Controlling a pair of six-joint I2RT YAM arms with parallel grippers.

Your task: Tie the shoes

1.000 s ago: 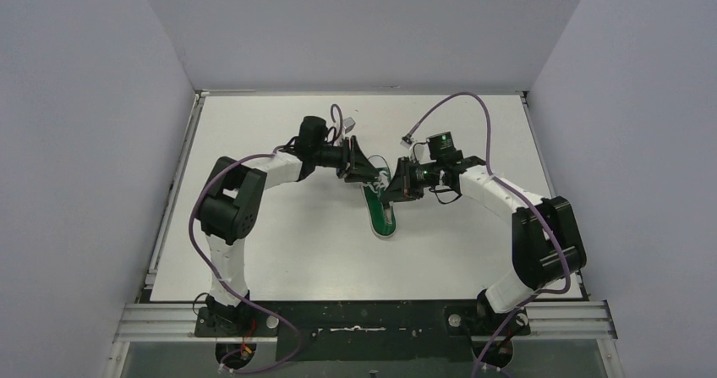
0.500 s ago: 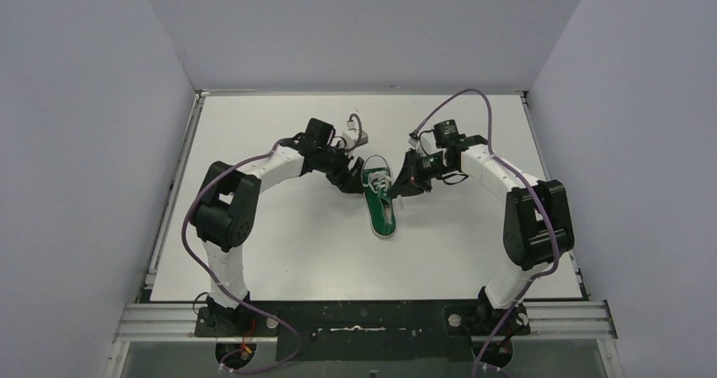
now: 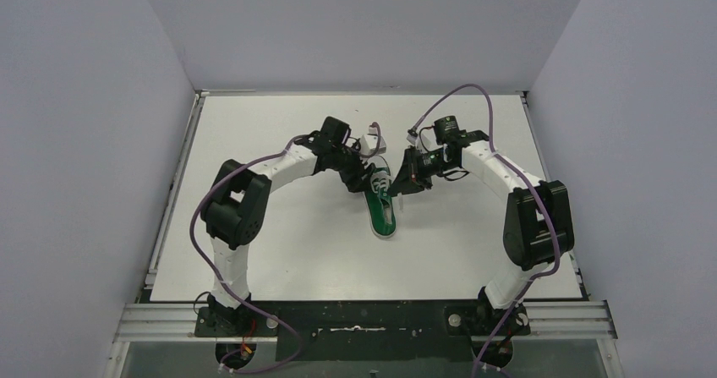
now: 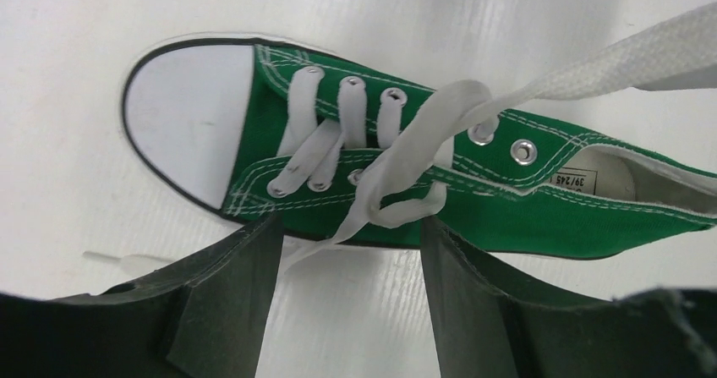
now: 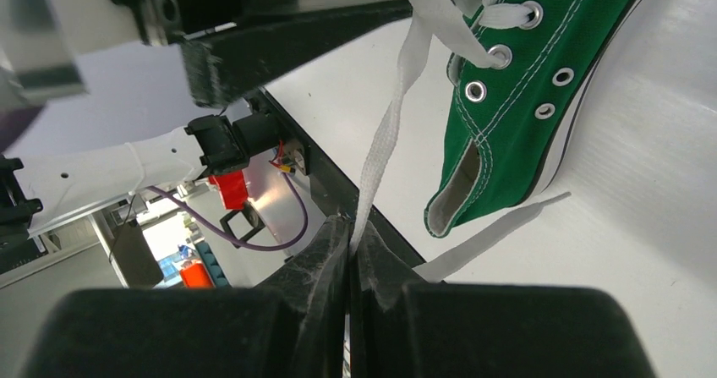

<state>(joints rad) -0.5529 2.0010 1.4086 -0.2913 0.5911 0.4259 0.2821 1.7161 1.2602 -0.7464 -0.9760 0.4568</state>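
We logged one green sneaker (image 3: pixel 382 207), lying on the white surface (image 3: pixel 279 133) between the two arms. Right claw (image 5: pixel 351 230): clamped on one white lace (image 5: pixel 389 133), which ran from a twist with the other lace over the sneaker. Left claw (image 4: pixel 348 226): fingers spread, gripping nothing, just beside the sneaker's laced part.

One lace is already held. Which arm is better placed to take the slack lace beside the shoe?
Left. The left fingers are open beside the shoe, with the slack lace just ahead of the gap between them. The right fingers are shut on the other lace.
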